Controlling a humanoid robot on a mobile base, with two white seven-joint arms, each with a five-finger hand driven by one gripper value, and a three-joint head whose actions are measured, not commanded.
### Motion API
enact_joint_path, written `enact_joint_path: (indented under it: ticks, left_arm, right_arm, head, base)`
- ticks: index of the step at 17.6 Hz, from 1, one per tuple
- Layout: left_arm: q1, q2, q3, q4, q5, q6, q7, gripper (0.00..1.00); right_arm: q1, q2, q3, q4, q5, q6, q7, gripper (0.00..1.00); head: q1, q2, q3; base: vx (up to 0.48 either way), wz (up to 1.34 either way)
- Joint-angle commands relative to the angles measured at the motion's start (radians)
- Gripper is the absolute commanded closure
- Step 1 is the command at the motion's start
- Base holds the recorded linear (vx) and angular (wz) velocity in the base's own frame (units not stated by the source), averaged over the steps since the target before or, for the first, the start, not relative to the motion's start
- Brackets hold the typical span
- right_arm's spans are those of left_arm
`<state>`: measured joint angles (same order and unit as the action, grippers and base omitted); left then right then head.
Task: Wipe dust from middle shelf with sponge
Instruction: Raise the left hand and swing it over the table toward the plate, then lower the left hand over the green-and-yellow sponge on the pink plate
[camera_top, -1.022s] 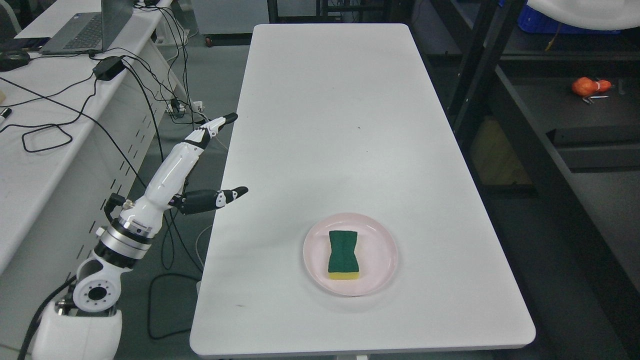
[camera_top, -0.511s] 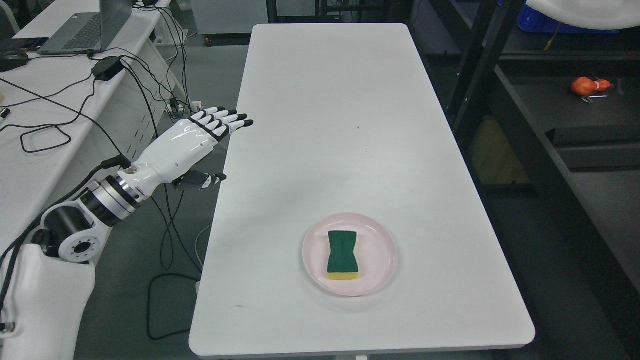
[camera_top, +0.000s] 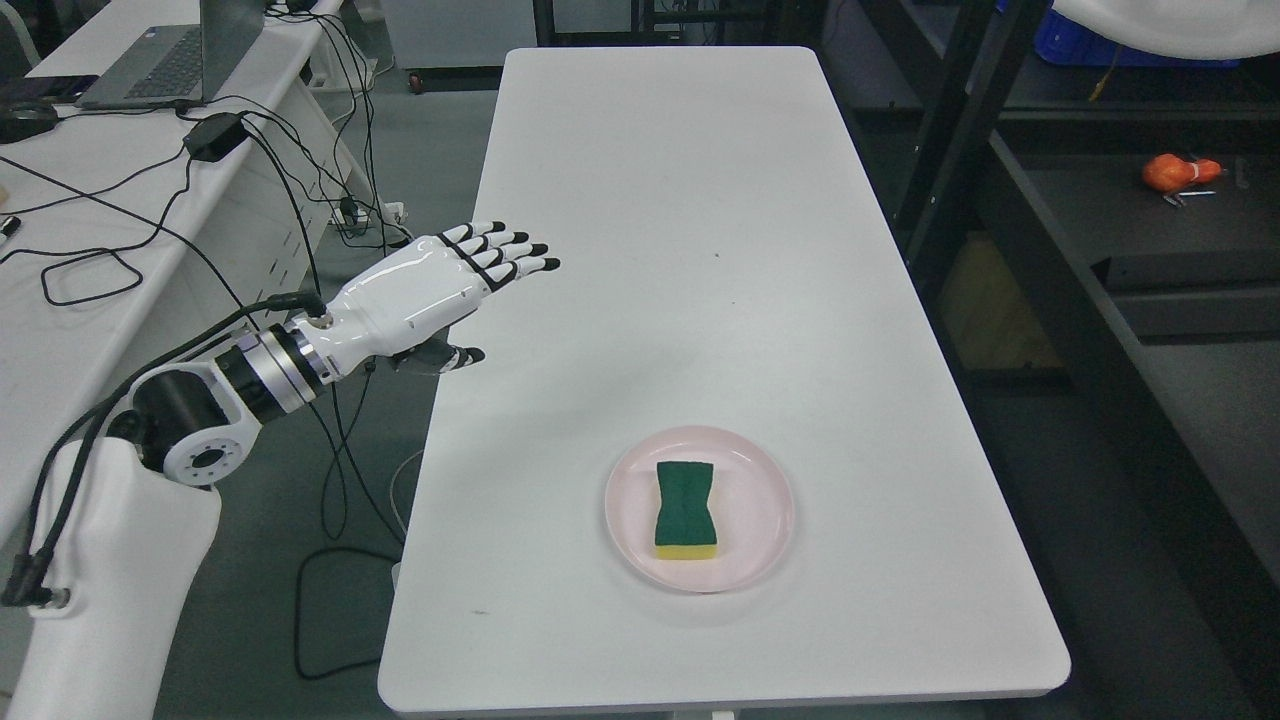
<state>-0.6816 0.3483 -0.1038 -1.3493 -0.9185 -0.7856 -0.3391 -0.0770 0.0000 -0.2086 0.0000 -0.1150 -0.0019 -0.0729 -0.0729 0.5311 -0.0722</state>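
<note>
Moved: my left hand (camera_top: 420, 295) has swung right, now crossing the table (camera_top: 650, 200) edge.
Fingers: 4 straight, side by side, holding nothing.
Sponge: sponge (camera_top: 686, 509) untouched on pink plate (camera_top: 760, 480), well apart.
Progress: nothing wiped; grasp and shelf (camera_top: 1120, 220) remain.

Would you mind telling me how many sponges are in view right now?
1. The sponge, green on top with a yellow base, lies on the pink plate near the front of the white table. No others show, though the dark shelves on the right are hard to see into.
</note>
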Motion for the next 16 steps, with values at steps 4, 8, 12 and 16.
enact_joint_path:
  ticks: [4,8,12,16]
  left_arm:
    - [-0.096,-0.07,-0.371,0.045,-0.051,0.0,0.006,0.04]
    - [-0.093,-0.132,-0.503,0.058,-0.048,0.0,0.012,0.04]
    - [-0.085,-0.147,-0.517,0.065,-0.049,0.0,0.011,0.04]
    - [-0.082,-0.129,-0.501,0.056,-0.051,0.0,0.009,0.04]
  right_arm:
    - [0.0,-0.017,0.0,-0.017,0.0,0.072,0.001,0.0]
    - [0.0,-0.017,0.0,-0.017,0.0,0.072,0.001,0.0]
    - [0.0,-0.017,0.0,-0.017,0.0,0.072,0.001,0.0]
    - [0.0,-0.017,0.0,-0.017,0.0,0.072,0.001,0.0]
  head:
    - [0.0,0.0,0.0]
    - [0.0,0.0,0.0]
    - [0.0,0.0,0.0]
    - [0.0,0.0,0.0]
  base:
    - [0.0,0.0]
    - [0.0,0.0]
    - [0.0,0.0]
    - [0.0,0.0]
